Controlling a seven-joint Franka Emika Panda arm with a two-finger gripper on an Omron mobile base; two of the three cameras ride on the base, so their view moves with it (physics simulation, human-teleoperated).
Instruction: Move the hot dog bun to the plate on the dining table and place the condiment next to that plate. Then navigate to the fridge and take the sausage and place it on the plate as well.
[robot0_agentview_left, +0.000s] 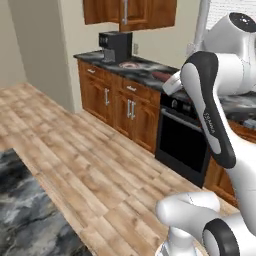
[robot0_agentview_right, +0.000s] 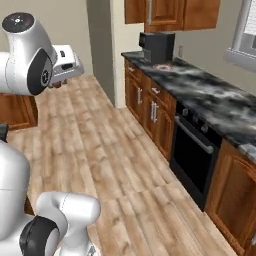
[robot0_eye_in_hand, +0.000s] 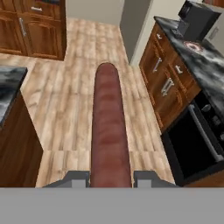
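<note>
The sausage (robot0_eye_in_hand: 110, 131), a long red-brown cylinder, points straight away from the hand in the hand view. My gripper (robot0_eye_in_hand: 111, 178) is shut on its near end, with a grey fingertip (robot0_eye_in_hand: 76, 178) on either side. The hand is raised high above the wooden floor. A corner of the dining table (robot0_eye_in_hand: 9, 89), with its dark marbled top and brown wooden side, lies at the left, and also low at the left in the left base view (robot0_agentview_left: 25, 215). The hot dog bun, the plate, the condiment and the fridge are out of view.
A marbled wall counter (robot0_agentview_right: 210, 95) with wooden drawers runs along the right. It carries a black coffee machine (robot0_agentview_right: 157, 46) and a red-rimmed plate (robot0_agentview_right: 164, 66). A black oven (robot0_agentview_left: 182, 142) sits under it. Open wooden floor (robot0_agentview_left: 85, 160) lies between counter and table.
</note>
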